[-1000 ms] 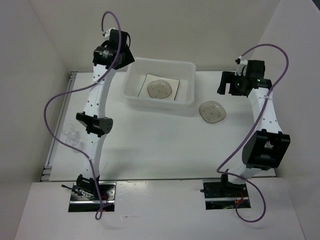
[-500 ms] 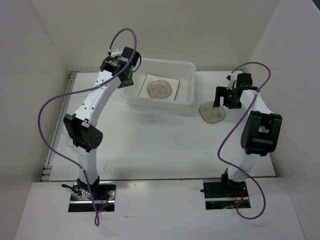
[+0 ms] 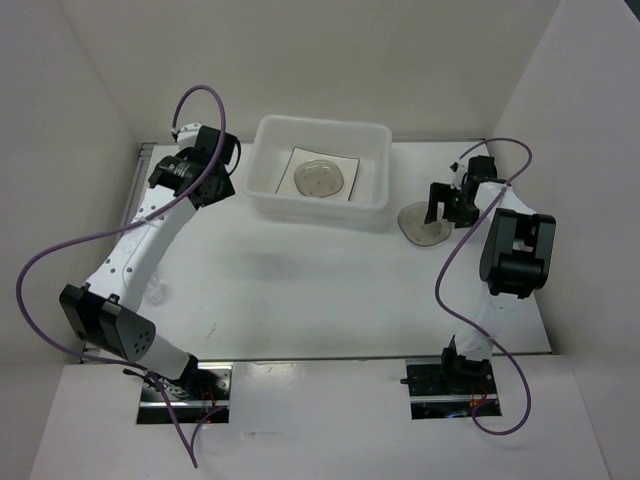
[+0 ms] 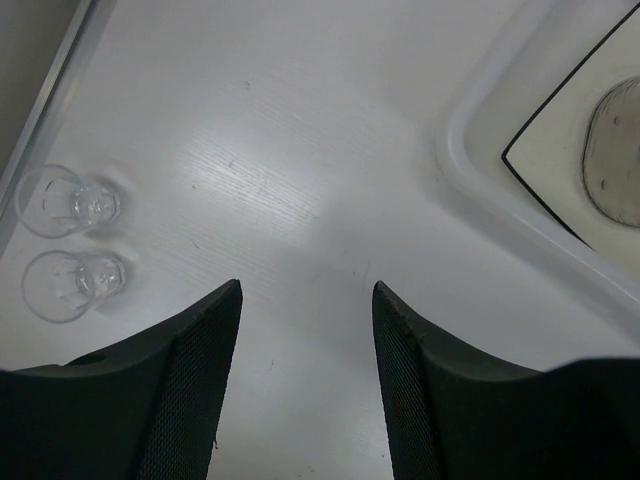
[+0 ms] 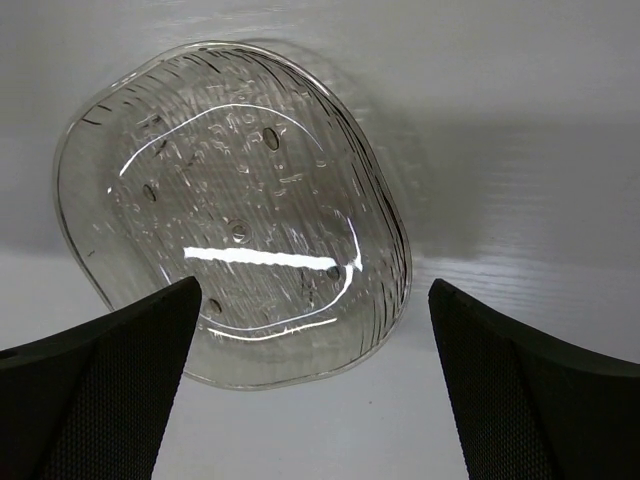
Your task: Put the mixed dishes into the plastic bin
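Note:
The plastic bin [image 3: 318,208] stands at the back centre. Inside it lies the square white plate [image 3: 351,166] with a round greyish dish [image 3: 320,178] on top. A second round dish [image 3: 420,225] rests on the table right of the bin. My right gripper [image 3: 437,207] hovers low over this dish [image 5: 235,210], open [image 5: 313,283], its fingers straddling the near rim without touching. My left gripper [image 3: 220,182] is open and empty [image 4: 305,290] above bare table left of the bin [image 4: 500,200]. Two tiny clear cups [image 4: 70,200] [image 4: 70,283] stand near the left rail.
A metal rail [image 3: 140,190] runs along the table's left edge. White walls close in the left, back and right sides. My left arm's elbow [image 3: 105,320] hangs low at the near left, and the purple cables loop beside both arms.
My left arm has swung left from the bin's left corner and dropped lower. My right gripper has come down and left onto the dish on the table.

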